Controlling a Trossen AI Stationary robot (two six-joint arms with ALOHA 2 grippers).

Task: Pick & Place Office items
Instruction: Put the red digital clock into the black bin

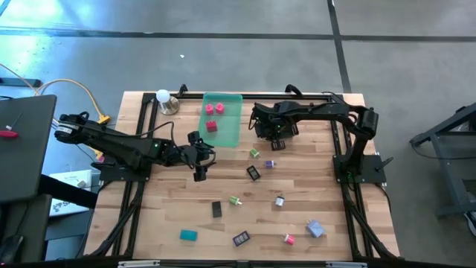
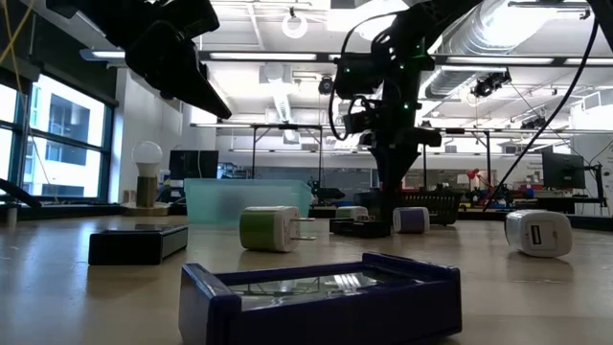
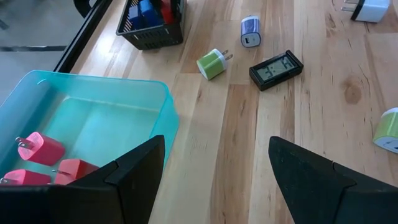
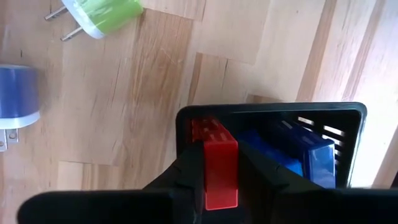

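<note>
While the right claw (image 4: 221,177) hangs over the small black mesh basket (image 4: 348,134), its fingers are pinched on a flat red blocky piece (image 4: 219,168) that sits just above the basket's mouth, beside blue pieces (image 4: 311,152) already lying inside. To do this step well, I judge the piece should be centred over the opening, clear of the black rim, and lowered a little before the fingers part, so it drops in flat instead of catching the wall or bouncing onto the wooden counter (image 1: 297,216). The right arm reaches from its base across to the basket, elbow bent, wrist pointing down. The left claw (image 3: 214,168) waits with its fingers spread wide and nothing between them, beside the translucent green rectangular tray (image 3: 155,99), which holds pink pieces (image 3: 40,149) and a red one (image 3: 78,169). In front of the basket, on the side toward the tray, a green-and-white plug block (image 3: 212,63), a lavender plug block (image 3: 250,31) and a small black clock-like piece (image 3: 277,68) lie loose on the counter, with more pieces scattered farther off.
</note>
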